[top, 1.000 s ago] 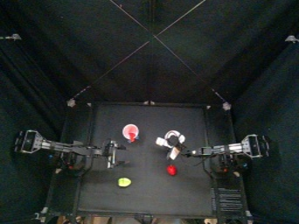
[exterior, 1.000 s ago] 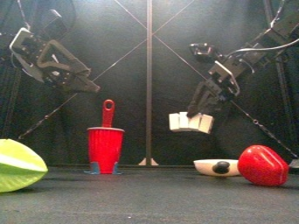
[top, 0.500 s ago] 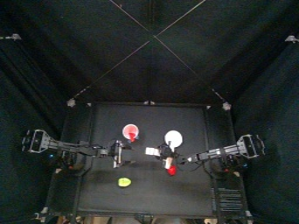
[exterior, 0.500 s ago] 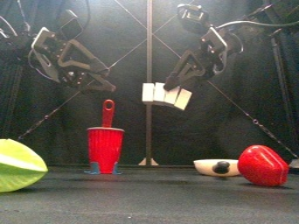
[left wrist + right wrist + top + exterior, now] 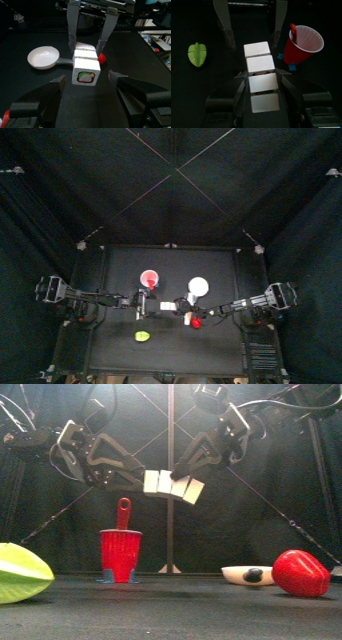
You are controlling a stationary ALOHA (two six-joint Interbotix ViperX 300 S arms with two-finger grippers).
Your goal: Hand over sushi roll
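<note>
The sushi roll (image 5: 167, 484) is a row of white blocks held in the air above the table's middle. My right gripper (image 5: 195, 476) is shut on its right part; in the right wrist view the jaws clamp the roll (image 5: 261, 80) on both sides. My left gripper (image 5: 131, 480) is open at the roll's left end. In the left wrist view its jaws stand wide on either side of the roll's end face (image 5: 85, 76), which shows a green and pink filling, without touching it. The two arms meet in the top view (image 5: 168, 306).
A red cup (image 5: 120, 554) with a red handle in it stands left of middle. A white bowl (image 5: 246, 574) and a red pepper-like thing (image 5: 301, 573) lie at the right. A green thing (image 5: 19, 572) lies at the front left.
My right gripper has carried the roll up and to the left, to the table's middle. My left gripper has moved right to meet it and now brackets the roll's end.
</note>
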